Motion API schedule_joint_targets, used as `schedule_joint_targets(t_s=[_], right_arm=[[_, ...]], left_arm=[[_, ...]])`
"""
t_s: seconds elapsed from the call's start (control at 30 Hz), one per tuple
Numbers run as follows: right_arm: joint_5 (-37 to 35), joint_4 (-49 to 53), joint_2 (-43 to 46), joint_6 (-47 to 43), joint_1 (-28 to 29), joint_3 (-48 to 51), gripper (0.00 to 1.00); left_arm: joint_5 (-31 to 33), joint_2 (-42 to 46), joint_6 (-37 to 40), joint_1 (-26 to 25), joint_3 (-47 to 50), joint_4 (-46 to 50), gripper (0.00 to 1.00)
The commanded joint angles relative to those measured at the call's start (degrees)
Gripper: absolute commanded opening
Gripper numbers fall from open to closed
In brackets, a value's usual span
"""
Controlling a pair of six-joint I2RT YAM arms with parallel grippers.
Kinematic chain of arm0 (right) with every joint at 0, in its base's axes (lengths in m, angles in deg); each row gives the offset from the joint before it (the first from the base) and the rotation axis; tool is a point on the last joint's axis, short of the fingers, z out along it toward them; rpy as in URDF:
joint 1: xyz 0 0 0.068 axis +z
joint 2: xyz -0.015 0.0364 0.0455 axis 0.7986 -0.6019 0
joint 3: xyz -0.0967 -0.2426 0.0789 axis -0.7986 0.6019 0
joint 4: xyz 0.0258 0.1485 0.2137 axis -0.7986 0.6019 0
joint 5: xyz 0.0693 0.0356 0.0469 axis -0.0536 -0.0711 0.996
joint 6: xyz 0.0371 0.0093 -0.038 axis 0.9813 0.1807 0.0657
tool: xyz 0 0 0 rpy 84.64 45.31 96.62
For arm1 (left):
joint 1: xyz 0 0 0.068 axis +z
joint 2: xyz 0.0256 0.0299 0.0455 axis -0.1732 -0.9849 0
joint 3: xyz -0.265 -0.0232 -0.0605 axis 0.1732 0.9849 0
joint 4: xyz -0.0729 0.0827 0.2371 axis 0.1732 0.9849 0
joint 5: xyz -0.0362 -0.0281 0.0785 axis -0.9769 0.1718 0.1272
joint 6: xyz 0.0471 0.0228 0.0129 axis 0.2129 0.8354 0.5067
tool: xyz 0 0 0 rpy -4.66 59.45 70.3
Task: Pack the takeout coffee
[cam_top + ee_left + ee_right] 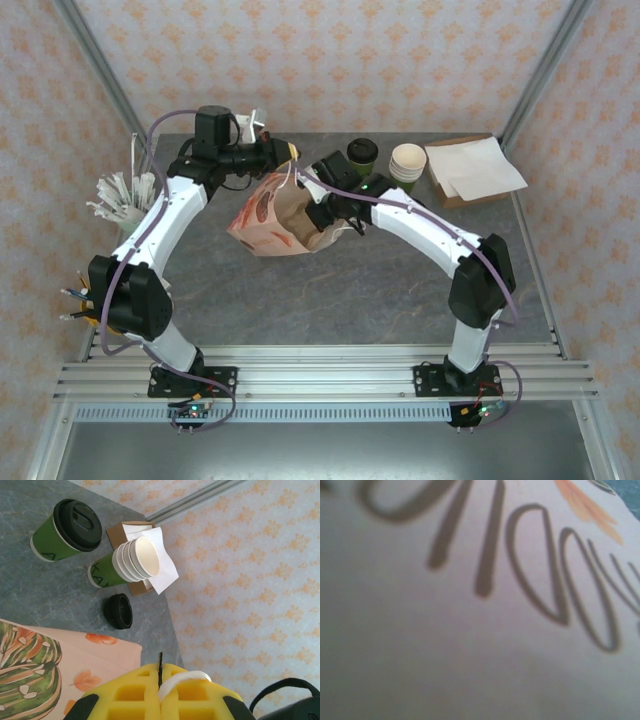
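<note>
The white-and-black left arm [165,215] arcs to upper centre, its yellow-fingered left gripper [160,675] pinching a white loop handle [182,680]. The right arm [430,225] reaches frame centre, and the black right gripper [333,220] has its jaws together.

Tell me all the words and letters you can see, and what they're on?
"KA": on the stack of green cups; only part of the word shows.
"A": on the lidded green cup; cut off, so not certain.
Big dark letters on the bag: too close and blurred to read.
</note>
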Motion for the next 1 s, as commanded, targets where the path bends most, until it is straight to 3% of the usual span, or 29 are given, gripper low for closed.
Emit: schedule_joint_targets(t_s=[0.0, 0.13, 0.37, 0.53, 0.67, 0.87, 0.97], right_arm=[[0.19, 18.26, 5.18, -6.27, 2.12, 1.05, 0.0], [0.18, 17.55, 10.97, -2.84, 2.12, 4.81, 0.0], [1.18, -2.86, 16.93, 3.23, 2.75, 14.21, 0.0], [-3.3, -1.73, 15.13, -3.09, 5.98, 12.48, 0.0], [-8.33, -6.22, 15.3, 3.14, 6.08, 11.88, 0.0], [-5.78, -3.51, 12.54, 13.63, 2.9, 9.0, 0.0], [-5.94, -0.74, 10.92, 18.32, 1.03, 7.82, 0.0]], left_arm=[[9.91, 4.84, -5.84, -0.68, -1.24, -11.31, 0.0], [14.51, 5.41, -7.03, -2.29, -1.31, -6.1, 0.0], [23.89, 5.55, -15.79, -4.09, 1.66, -2.71, 0.0], [25.49, 3.94, -16.75, -4.98, 0.32, 3.08, 0.0], [27.67, 4.49, -18.04, -5.45, 2.03, 5.05, 0.0], [32.21, 8.87, -17.72, -5.25, 8.87, 2.7, 0.0], [28.35, 11.69, -17.9, -4.99, 15.99, -9.93, 0.0]])
